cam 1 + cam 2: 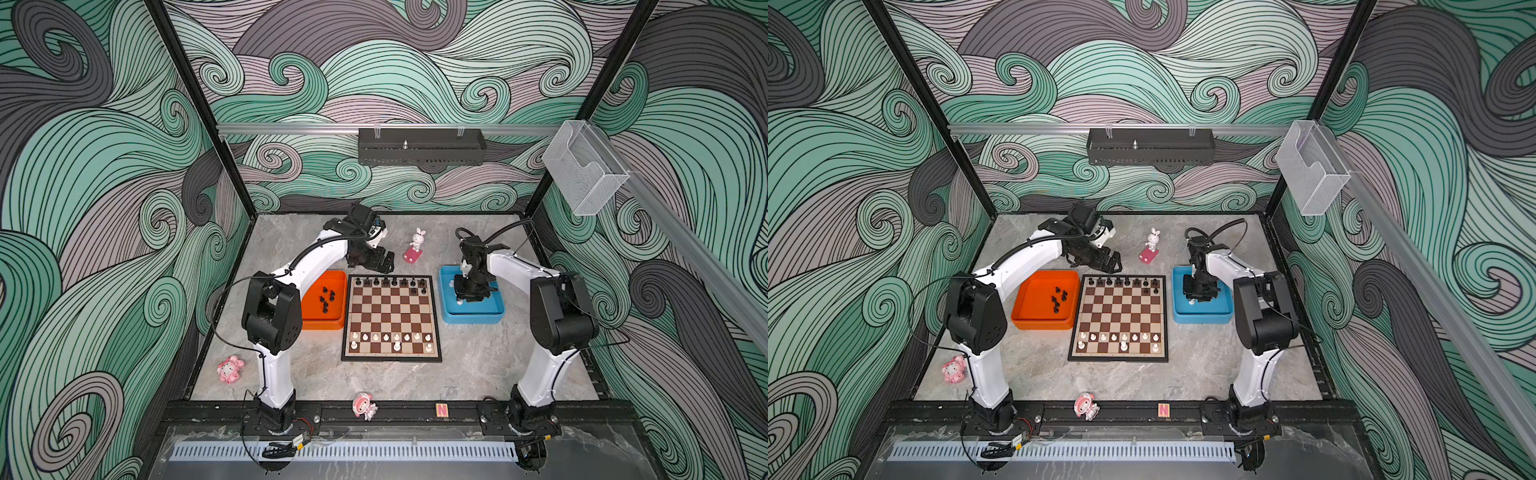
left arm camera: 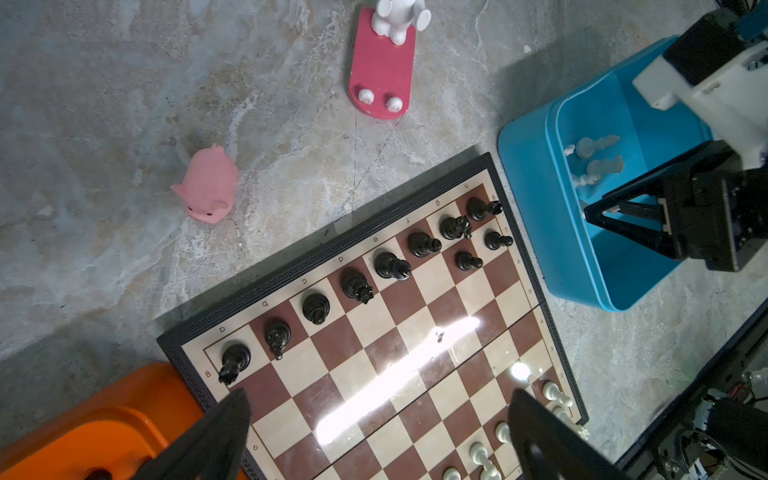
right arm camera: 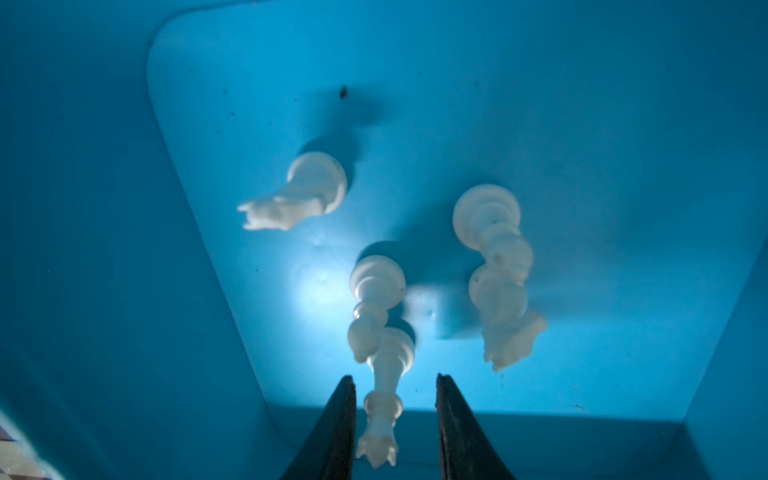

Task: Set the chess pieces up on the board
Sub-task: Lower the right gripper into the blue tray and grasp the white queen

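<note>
right gripper point(image 3: 395, 375) was down inside the blue tray point(image 1: 473, 319), jaws part open and straddling the neck of a crowned white piece point(image 3: 381, 409) that looked upright on the tray floor. there was a visible gap on at least one side, so it wasn't clamped yet, just lined up for the pinch. going for the thin top makes sense to me, since the other white ones point(image 3: 309, 193) stood close by and a lower grab could knock them.

left gripper point(image 1: 380, 259) hung wide open and empty over the far left corner of the board point(image 1: 390, 311), just past the orange tray point(image 1: 324, 325). my guess is it was parked high to stay out of the way.

the sorting looked deliberate. loose black pieces point(image 1: 326, 299) sat in the orange tray by the left arm and the white stock sat by the right arm, so neither arm has to cross over.

the board lay between the trays on the desk point(image 1: 478, 365). the black back row point(image 1: 386, 282) was full along the far edge, with two pawns in front at the right end. the white pawn row point(image 1: 390, 336) ran along the near side, with three pieces behind it.
</note>
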`<state>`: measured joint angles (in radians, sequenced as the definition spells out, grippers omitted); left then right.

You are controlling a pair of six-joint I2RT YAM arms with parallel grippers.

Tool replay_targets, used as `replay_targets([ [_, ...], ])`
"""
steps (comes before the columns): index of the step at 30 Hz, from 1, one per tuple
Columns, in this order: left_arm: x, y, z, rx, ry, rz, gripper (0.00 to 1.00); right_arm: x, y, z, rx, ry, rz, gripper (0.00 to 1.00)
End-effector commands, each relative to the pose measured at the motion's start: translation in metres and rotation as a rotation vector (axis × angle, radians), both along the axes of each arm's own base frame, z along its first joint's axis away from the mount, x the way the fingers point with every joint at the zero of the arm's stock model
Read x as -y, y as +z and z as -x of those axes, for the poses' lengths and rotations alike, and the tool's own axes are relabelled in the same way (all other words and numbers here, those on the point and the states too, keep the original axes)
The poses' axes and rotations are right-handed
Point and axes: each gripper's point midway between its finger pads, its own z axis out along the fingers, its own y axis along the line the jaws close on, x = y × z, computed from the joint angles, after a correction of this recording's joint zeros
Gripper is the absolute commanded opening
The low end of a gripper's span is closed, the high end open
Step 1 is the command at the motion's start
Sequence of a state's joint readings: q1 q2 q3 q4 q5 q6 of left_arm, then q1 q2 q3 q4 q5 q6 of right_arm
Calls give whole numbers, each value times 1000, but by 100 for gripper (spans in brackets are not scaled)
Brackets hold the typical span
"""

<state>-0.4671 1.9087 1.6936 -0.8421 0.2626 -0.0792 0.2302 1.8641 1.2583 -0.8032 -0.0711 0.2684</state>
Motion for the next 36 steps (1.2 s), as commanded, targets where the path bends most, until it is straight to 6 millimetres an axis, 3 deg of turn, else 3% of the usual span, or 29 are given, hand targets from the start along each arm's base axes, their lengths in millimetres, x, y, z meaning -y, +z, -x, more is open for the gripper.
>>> replay_targets([
  [1, -1, -5, 2, -25, -10, -5, 99, -1, 1, -6, 5, 10, 6, 33],
  [23, -1, -9, 1, -32, -8, -8, 99, -7, -3, -7, -12, 23, -6, 23],
  [31, -2, -9, 2, -33, -6, -11, 99, -8, 9, -9, 14, 32, -2, 16],
  [36, -5, -7, 2, -22, 0, -22, 99, -9, 29, -9, 44, 49, 9, 15],
])
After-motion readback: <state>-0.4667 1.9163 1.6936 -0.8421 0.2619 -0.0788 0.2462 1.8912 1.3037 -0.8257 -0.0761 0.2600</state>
